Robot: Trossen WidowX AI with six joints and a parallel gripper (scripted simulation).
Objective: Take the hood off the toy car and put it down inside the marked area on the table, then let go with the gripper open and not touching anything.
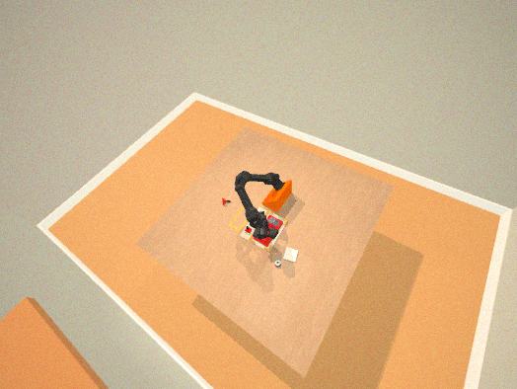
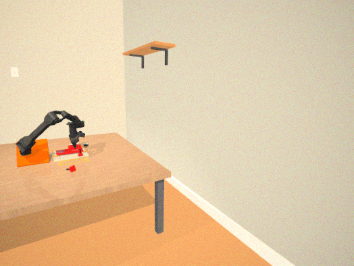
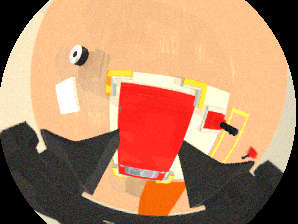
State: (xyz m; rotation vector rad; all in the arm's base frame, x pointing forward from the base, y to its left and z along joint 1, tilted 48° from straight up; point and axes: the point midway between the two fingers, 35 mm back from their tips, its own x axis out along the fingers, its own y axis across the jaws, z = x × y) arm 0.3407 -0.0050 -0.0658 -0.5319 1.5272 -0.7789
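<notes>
Spreading widest is the wooden surface (image 2: 111, 175), w/ an orange block (image 2: 35, 155) holding the arm's foot at its far left. Next down: the toy car (image 2: 69, 150), red, on a pale board just beside that block, long axis running away from the block. Its hood (image 3: 150, 125) lies directly under the gripper (image 3: 148, 163), between the two dark fingers in the wrist view, long axis pointing away from the camera. Gripper is open astride the hood, not gripping it, fingers wide. Marked area (image 2: 73, 162), a thin yellow outline, sits just beside the car on the viewer's side; nothing visible inside it. Smaller bits: a red piece (image 2: 71, 169) near the outline, a white card (image 1: 290, 254), a tiny wheel (image 1: 277, 263).
</notes>
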